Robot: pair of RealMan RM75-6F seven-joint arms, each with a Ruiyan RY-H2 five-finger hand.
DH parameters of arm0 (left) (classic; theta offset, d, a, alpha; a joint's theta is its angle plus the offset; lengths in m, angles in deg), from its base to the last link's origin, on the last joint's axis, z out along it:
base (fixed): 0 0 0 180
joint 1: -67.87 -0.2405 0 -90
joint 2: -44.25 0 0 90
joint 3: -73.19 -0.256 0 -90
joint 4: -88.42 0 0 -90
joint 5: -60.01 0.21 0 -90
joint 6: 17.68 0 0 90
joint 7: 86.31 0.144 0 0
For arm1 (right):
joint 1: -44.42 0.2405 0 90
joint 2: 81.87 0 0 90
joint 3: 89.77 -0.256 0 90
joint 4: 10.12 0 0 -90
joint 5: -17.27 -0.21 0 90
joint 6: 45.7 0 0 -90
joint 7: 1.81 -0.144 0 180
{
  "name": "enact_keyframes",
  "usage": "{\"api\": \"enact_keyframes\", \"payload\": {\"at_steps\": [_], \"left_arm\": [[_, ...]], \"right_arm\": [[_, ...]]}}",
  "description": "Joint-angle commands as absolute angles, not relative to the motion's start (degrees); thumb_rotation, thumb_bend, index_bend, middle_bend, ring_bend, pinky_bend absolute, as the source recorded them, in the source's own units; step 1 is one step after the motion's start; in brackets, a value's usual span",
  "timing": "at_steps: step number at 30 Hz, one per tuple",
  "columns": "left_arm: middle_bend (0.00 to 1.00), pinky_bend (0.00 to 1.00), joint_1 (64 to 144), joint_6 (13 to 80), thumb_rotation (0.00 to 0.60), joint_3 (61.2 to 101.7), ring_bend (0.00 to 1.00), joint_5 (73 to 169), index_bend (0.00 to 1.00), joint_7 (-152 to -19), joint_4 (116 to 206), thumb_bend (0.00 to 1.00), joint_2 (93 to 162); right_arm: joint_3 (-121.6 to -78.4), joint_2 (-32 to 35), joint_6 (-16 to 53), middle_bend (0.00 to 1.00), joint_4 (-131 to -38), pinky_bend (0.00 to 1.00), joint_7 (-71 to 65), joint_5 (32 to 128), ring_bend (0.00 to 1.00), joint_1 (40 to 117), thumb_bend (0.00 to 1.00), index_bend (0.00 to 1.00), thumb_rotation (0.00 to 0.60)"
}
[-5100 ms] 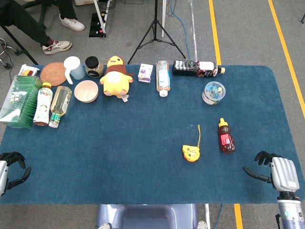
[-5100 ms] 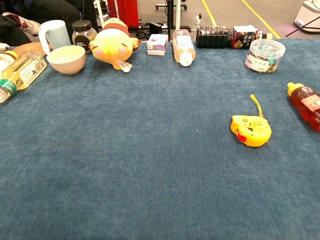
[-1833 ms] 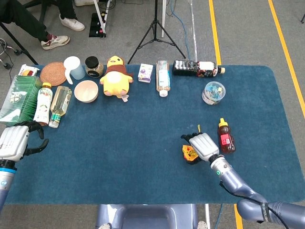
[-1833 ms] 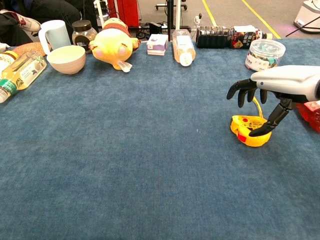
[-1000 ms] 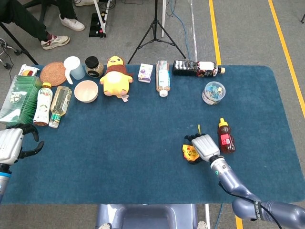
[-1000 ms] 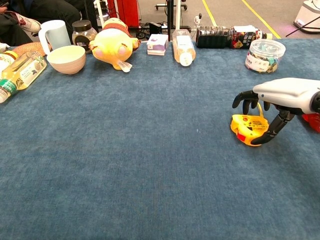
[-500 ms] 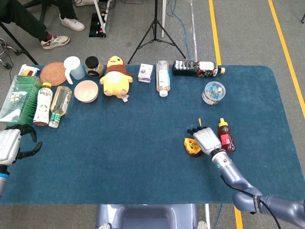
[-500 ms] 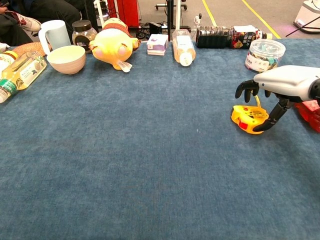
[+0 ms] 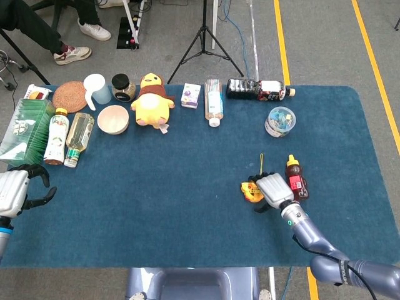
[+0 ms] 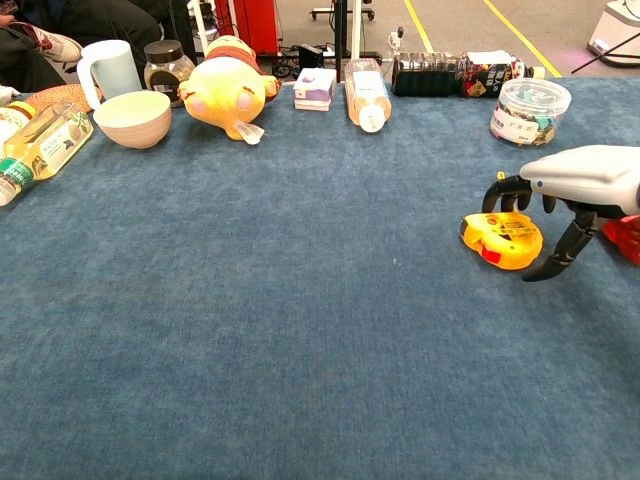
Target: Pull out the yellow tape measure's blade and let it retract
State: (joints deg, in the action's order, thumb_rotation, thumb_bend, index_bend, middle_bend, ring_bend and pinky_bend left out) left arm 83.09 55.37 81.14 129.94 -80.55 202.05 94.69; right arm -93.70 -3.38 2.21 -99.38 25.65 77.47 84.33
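- Broadly: blue cloth table (image 9: pixel 156 206) fills both views; items lined up along far edge + left side.
- Green box (image 9: pixel 24 131) at far left edge, w/ two bottles lying just beside it: yellow-capped white bottle (image 9: pixel 55 137) and clear bottle (image 9: pixel 79 139) of yellowish liquid.
- Yellow plush toy (image 9: pixel 152 100) in far row, pink bowl (image 9: pixel 113 119) to its left; woven coaster (image 9: pixel 69 96), white mug (image 9: pixel 95 89) and dark-lid jar (image 9: pixel 122 87) behind the bowl.
- Dark cola bottle (image 9: pixel 259 89) on its side at far edge, right of centre; clear bottle w/ white cap (image 9: pixel 214 102) and small white-purple box (image 9: pixel 190 95) to its left.
- Right hand (image 9: pixel 272 189) over table's right part, palm down, fingers apart and curled above the tape; chest view shows fingertips (image 10: pixel 497 196) arched over its far side and thumb reaching down on its right side. Not clamped on it; can't tell if any finger touches.
- Left hand (image 9: pixel 17 191) at near-left table edge, fingers loosely curled and apart, holding nothing.
- Round tub (image 9: pixel 279 121) of coloured bits, well apart from right hand, toward far edge.
- Red sauce bottle (image 9: pixel 294 176) lying just right of right hand.
- Yellow tape measure (image 10: pixel 501 240) on cloth under/just left of right hand, red patch on its near side; blade not seen pulled out. Thin yellow strap (image 9: pixel 261 164) runs from it toward far edge.
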Motion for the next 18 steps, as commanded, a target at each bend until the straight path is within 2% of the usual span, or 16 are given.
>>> {"api": "enact_keyframes", "payload": {"at_steps": [1,18], "left_arm": [[0.45,0.36,82.92,55.53,0.523,81.06,0.35,129.98,0.6,-80.83,201.89,0.3,94.59],[0.45,0.36,82.61,55.5,0.524,80.65,0.35,130.35,0.6,-81.97,200.96,0.3,94.64]], "right_arm": [[-93.5,-3.56,2.29,0.31,-100.1,0.31,26.46,76.66,0.27,84.57,0.18,0.22,0.44],[-94.31,-1.84,2.57,0.33,-99.22,0.35,27.91,72.36,0.3,86.19,0.18,0.26,0.443]]}}
